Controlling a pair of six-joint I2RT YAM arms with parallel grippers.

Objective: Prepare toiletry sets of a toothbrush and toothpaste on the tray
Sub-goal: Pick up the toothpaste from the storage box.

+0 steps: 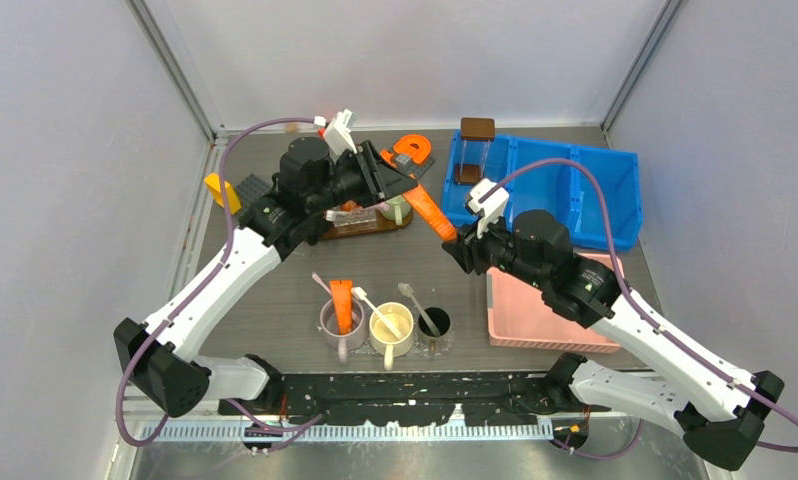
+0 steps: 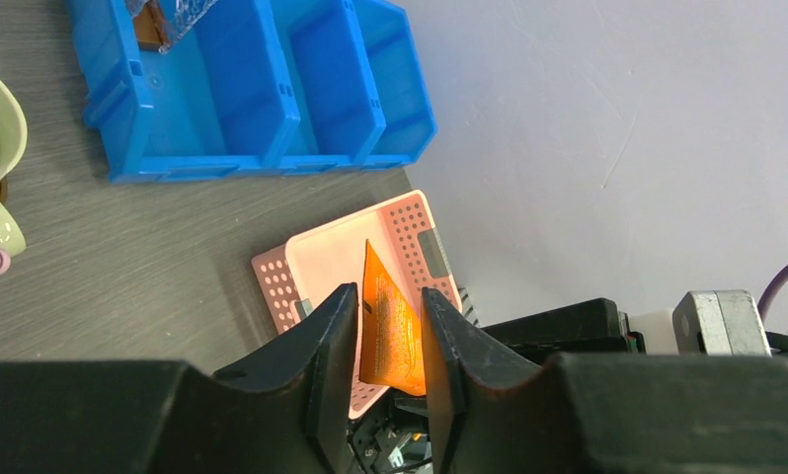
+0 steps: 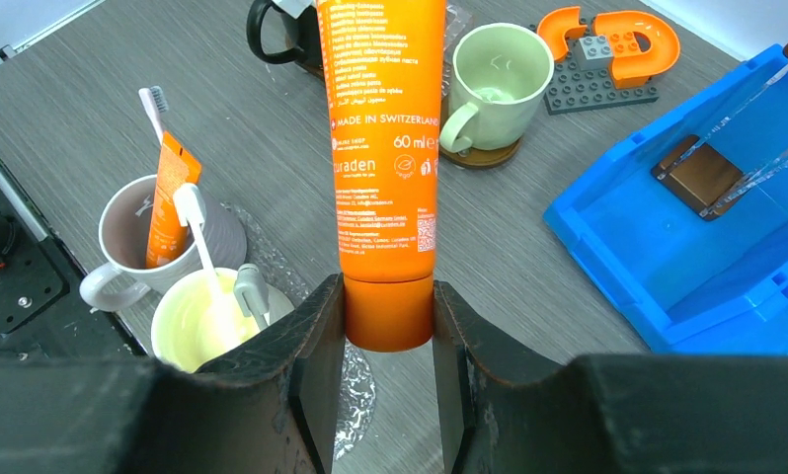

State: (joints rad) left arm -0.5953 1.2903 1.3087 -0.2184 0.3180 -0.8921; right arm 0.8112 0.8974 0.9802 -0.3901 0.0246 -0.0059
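Gripping one orange toothpaste tube [image 1: 430, 210] at both ends, in the air above the table [image 1: 470, 300]. Clamped on the cap with the right claw [image 3: 385, 291], pinched at the flat crimped end with the left claw [image 2: 390, 291]. Slanted between the green mug [image 1: 395, 208] and the pink tray [image 1: 535, 320], touching neither. Near the front edge, standing in a grey mug [image 1: 330, 335]: a second tube [image 1: 343, 305] and a pink toothbrush [image 1: 322, 285]. In the cream mug [image 1: 395, 345] beside it: a white toothbrush [image 1: 370, 300].
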